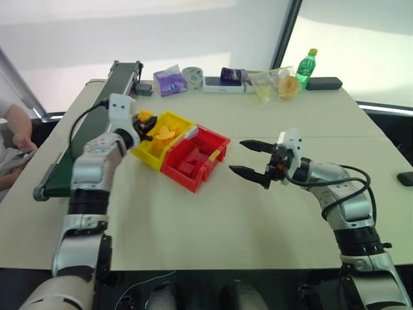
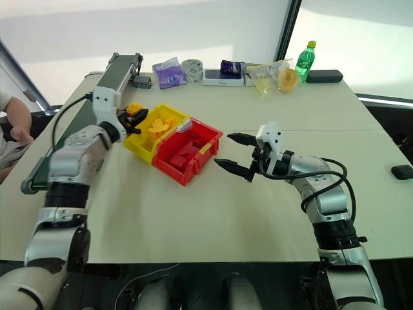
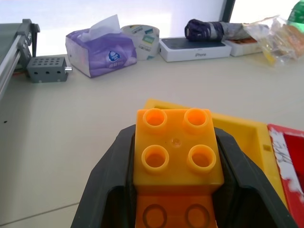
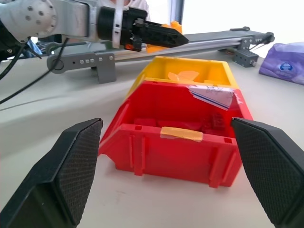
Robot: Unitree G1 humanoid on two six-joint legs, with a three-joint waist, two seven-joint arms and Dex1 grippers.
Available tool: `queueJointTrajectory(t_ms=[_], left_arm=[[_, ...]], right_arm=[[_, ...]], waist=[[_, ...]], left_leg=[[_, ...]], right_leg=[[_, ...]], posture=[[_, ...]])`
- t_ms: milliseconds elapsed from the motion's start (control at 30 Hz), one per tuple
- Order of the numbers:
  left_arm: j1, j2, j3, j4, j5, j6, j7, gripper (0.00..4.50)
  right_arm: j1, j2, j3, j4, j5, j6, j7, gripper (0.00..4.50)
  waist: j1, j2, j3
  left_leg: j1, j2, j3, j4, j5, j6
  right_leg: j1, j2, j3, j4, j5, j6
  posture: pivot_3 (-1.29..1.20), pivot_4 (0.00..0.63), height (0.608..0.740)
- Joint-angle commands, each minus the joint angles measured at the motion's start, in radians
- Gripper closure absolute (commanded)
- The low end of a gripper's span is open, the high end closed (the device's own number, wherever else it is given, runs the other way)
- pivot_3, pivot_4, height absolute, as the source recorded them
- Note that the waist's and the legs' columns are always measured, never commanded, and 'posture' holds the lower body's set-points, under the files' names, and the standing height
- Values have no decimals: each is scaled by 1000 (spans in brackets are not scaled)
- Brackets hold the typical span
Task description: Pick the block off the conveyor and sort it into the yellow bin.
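Nearest the head camera, left arm (image 1: 90, 174) reaching up and forward along the counter's (image 1: 258, 206) left side, forearm angled toward one o'clock, wrist about level. Left gripper (image 1: 143, 126) clenched on the block (image 3: 176, 152), studs up, squeezed between the two black fingers (image 3: 102, 183) in the left wrist view. Block (image 1: 146, 116) carried just at the far-left rim of the yellow bin (image 1: 150, 152), off the conveyor (image 1: 71, 155), which lies at about nine o'clock from the fingers.

Key relation: bin opening lying at roughly four to five o'clock from the block in the head view, straight ahead and slightly right along the fingers in the wrist view, where the yellow rim (image 3: 237, 124) shows just beyond the brick. Heaped yellow pieces (image 1: 166, 134) already inside. Red bin (image 1: 193, 158) joined to the yellow one on its far side from this hand, so overshoot toward four o'clock would risk the wrong compartment. Judged: transport nearly done; a short carry over the rim, then release.

Block's long axis running along the fingers, stepped end toward the wrist.

Right gripper (image 1: 255, 160) spread wide and empty, well apart from the block, pointing at nine o'clock toward the red bin's front lip; fingers (image 4: 71, 166) released either side of that bin in the right wrist view. Left hand plainly the nearer and the one doing the job.
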Motion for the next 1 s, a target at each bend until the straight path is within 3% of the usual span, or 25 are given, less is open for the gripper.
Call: queueJointTrajectory(t_ms=[33, 200, 233, 433, 533, 733, 900, 1000], left_arm=[[-82, -33, 5, 112, 3, -97, -47, 2629], [-106, -38, 4, 158, 29, -168, -81, 256], [-103, -34, 7, 154, 27, -171, -89, 50], [0, 77, 51, -29, -5, -160, -178, 50], [143, 177, 117, -225, -83, -45, -239, 50], [565, 332, 332, -675, -295, 172, -334, 50], [843, 388, 580, -792, -364, 242, -362, 50], [947, 378, 662, -823, -381, 227, -372, 50]], right_arm=[[3, -11, -28, -66, 9, -1, -16, 0], [15, -18, -34, -91, 14, 11, -33, 0], [17, -19, -33, -95, 14, 13, -35, 0], [14, -23, -28, -98, 14, 23, -35, 0], [9, -28, -26, -91, 14, 23, -28, 0], [-10, -38, -20, -67, 14, 24, -6, 0], [-27, -47, -21, -42, 12, 20, 18, 0], [-30, -49, -22, -14, 7, 5, 36, 0]], waist=[[0, 0, 0], [1, 0, 0], [1, 0, 0], [-5, 0, 0], [-7, 0, 0], [-15, 0, 0], [-13, 0, 0], [-12, 0, 0]], left_leg=[[0, 0, 0, 0, 0, 0], [0, 0, 0, 0, 0, 0], [0, 0, 0, 0, 0, 0], [0, 0, 0, -1, 0, 0], [0, 1, 1, -1, 0, -1], [0, 4, 0, -1, 0, -1], [1, 4, -2, 0, 0, 0], [1, 4, -2, -2, 0, 0]], right_leg=[[0, 0, 0, 0, 0, 0], [0, 0, 0, 0, 0, 0], [0, 0, 0, 0, 0, 0], [-1, 0, 0, 0, 0, 0], [-1, 0, 1, 0, 0, 0], [-1, -2, 1, 0, 0, 0], [2, -3, 1, 0, 0, 0], [2, -3, 0, 0, 0, -1]], posture=[[0, 150, 740], [0, 150, 740], [0, 150, 740], [0, 150, 740], [0, 150, 740], [0, 150, 740], [0, 150, 740], [0, 150, 740]])
